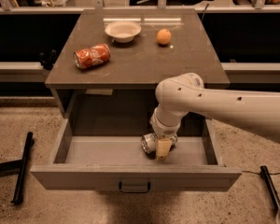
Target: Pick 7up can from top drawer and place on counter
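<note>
The top drawer (135, 177) is pulled open below the counter (140, 62). The 7up can (149, 143) lies on its side on the drawer floor, right of centre, with its shiny metal end facing left and front. My gripper (160, 149) reaches down into the drawer from the white arm and sits right at the can, covering its right part. It does not grip the can yet.
On the counter lie a red-orange cola can (92, 56) on its side at the left, a white bowl (123, 30) at the back and an orange (164, 36) to its right. Dark stand legs (22, 167) lie on the floor at the left and another (269, 185) at the right.
</note>
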Tool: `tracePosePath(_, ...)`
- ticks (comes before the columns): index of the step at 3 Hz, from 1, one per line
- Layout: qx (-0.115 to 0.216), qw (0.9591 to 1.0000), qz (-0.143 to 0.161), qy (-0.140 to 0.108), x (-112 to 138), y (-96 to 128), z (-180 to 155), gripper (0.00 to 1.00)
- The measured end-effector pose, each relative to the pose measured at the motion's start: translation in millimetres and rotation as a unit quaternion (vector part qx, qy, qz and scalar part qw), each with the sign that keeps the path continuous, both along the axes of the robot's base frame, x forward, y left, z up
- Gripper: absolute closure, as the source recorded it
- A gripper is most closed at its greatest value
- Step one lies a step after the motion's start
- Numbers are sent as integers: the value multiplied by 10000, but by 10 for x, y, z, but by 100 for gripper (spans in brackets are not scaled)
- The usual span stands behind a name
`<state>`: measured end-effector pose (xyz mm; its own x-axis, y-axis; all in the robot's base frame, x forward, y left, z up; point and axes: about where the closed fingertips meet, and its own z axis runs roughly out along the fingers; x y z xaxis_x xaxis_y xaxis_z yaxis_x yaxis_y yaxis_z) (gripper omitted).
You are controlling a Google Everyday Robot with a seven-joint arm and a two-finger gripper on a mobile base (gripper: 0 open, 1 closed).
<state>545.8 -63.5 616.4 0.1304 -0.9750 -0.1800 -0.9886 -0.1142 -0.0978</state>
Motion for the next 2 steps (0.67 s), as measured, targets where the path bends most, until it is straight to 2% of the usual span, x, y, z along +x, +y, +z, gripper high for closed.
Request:
tracePosePath(1,7,10000,-33,-23,17,-36,-20,41)
tracePosePath(2,176,9998,-85,-33,11,-60,8,65)
